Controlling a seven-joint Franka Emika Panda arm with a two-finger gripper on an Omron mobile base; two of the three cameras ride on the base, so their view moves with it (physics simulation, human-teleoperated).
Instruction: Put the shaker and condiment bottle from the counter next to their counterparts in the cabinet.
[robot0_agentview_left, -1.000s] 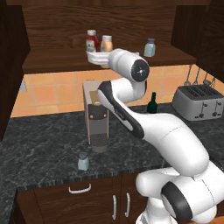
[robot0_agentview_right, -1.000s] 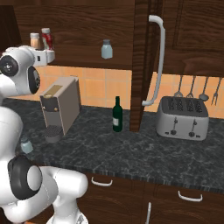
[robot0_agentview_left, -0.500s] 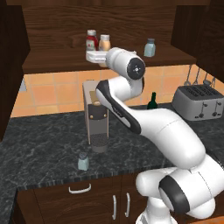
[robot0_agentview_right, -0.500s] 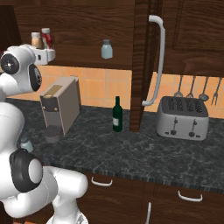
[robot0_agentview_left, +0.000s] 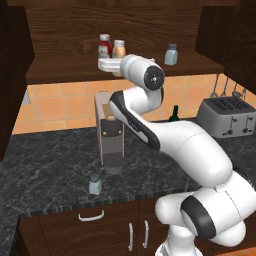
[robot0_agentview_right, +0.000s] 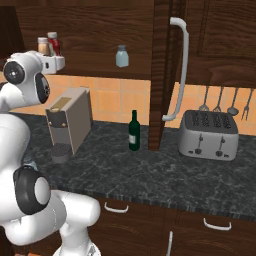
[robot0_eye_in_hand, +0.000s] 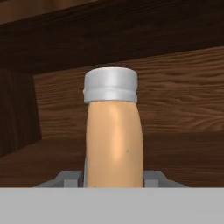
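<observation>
Cabinet (robot0_agentview_left: 60, 70) shelf: one bottle, one shaker (robot0_agentview_left: 171, 54); counter (robot0_agentview_left: 50, 170): one shaker.

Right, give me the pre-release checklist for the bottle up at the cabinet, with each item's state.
1. Condiment bottle upright between the fingers: ok; the hand view shows it vertical, white cap on top.
2. Bottle over the cabinet shelf, not short of the edge: not yet; the base views place it in front of the shelf.
3. Beside its counterpart, the red bottle: not yet; it is still well in front of the red one.
4. Bottle base resting on the shelf: not yet; it is still short of the edge.
5. Gripper shut on the bottle: ok; the finger pads flank it closely.
6. Shaker waiting on the counter: ok; upright near the front edge, for the next trip.
</observation>
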